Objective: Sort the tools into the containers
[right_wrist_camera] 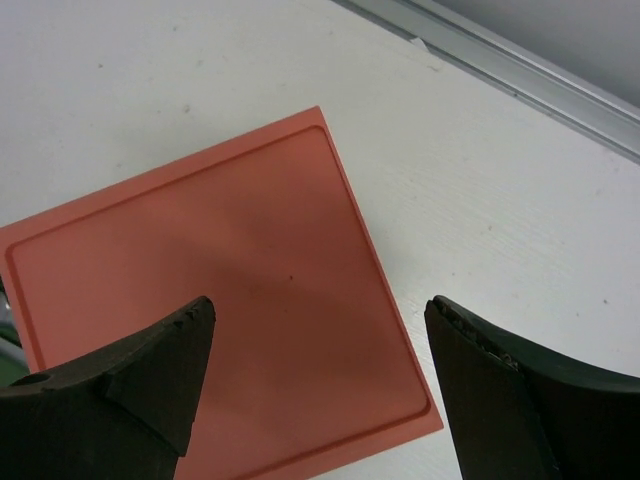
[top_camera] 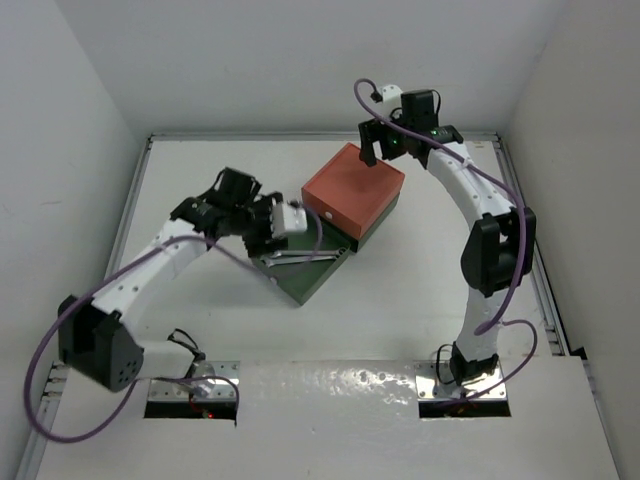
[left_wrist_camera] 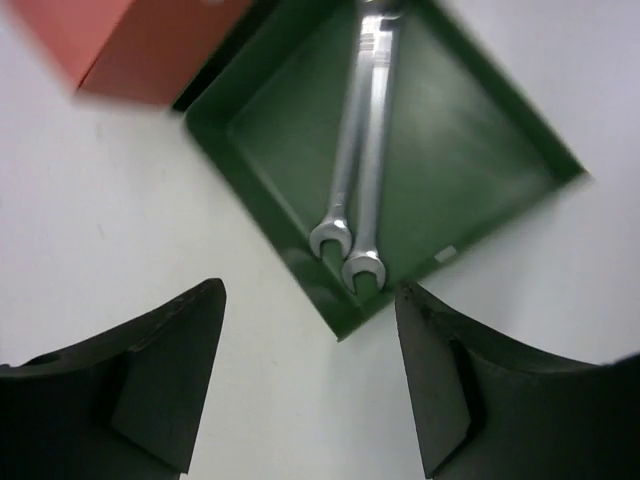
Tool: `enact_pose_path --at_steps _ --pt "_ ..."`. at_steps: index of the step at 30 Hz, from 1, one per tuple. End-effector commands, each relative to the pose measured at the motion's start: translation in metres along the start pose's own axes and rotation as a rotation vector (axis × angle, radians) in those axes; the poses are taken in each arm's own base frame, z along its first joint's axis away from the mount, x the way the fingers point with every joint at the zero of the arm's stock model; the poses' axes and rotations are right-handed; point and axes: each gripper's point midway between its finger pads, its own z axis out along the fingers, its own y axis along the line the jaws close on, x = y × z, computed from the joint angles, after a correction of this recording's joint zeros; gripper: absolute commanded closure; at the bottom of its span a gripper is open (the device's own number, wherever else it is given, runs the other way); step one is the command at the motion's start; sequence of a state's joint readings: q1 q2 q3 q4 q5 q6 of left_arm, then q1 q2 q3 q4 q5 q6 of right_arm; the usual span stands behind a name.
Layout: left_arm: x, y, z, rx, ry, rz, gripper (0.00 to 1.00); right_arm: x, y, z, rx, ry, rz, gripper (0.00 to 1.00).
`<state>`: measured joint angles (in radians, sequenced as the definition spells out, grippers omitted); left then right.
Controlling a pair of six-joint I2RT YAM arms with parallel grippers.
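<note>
Two silver wrenches [left_wrist_camera: 360,165] lie side by side in the open dark green drawer box [left_wrist_camera: 480,150], their open ends toward its near corner. In the top view the wrenches [top_camera: 300,259] lie in the green box [top_camera: 312,280], which reaches out from under the orange-red box [top_camera: 353,185]. My left gripper [left_wrist_camera: 310,292] is open and empty, hovering above the table just off the green box's corner; it also shows in the top view [top_camera: 260,238]. My right gripper [right_wrist_camera: 320,305] is open and empty above the closed orange-red box's top [right_wrist_camera: 210,300], at its far corner [top_camera: 380,152]. No black rod tools show.
The orange-red box's corner [left_wrist_camera: 140,45] sits at the top left of the left wrist view. A metal rail [right_wrist_camera: 520,75] runs along the table's far edge. White walls enclose the table [top_camera: 430,300] on three sides. Purple cables [top_camera: 60,330] loop off both arms.
</note>
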<state>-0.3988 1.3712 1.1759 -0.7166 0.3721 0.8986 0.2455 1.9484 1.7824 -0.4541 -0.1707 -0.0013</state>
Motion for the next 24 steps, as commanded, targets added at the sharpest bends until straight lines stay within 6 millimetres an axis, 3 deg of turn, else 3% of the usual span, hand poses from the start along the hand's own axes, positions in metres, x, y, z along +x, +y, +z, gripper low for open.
enact_pose_path --at_steps 1,3,4,7,11,18,24 --pt "-0.008 -0.070 0.002 0.271 -0.105 0.587 0.33 -0.028 -0.002 -0.001 -0.079 -0.094 -0.024 0.15" --pt "0.004 -0.092 0.014 0.371 -0.071 0.607 0.33 -0.028 -0.017 0.011 -0.071 -0.067 0.013 0.16" --pt "0.005 -0.094 0.019 0.382 -0.066 0.609 0.33 -0.025 -0.021 0.015 -0.064 -0.052 0.020 0.16" --pt "0.018 -0.094 0.038 0.396 -0.035 0.623 0.34 -0.014 -0.026 0.026 -0.055 -0.011 0.067 0.16" --pt "0.036 -0.098 0.050 0.441 0.005 0.674 0.34 -0.008 -0.022 0.036 -0.087 -0.025 0.081 0.14" --pt "0.050 -0.106 0.065 0.499 0.040 0.704 0.35 0.004 -0.030 0.064 -0.103 -0.024 0.126 0.11" --pt "0.065 -0.100 0.088 0.464 0.093 0.659 0.41 0.023 -0.036 0.081 -0.110 -0.010 0.196 0.11"
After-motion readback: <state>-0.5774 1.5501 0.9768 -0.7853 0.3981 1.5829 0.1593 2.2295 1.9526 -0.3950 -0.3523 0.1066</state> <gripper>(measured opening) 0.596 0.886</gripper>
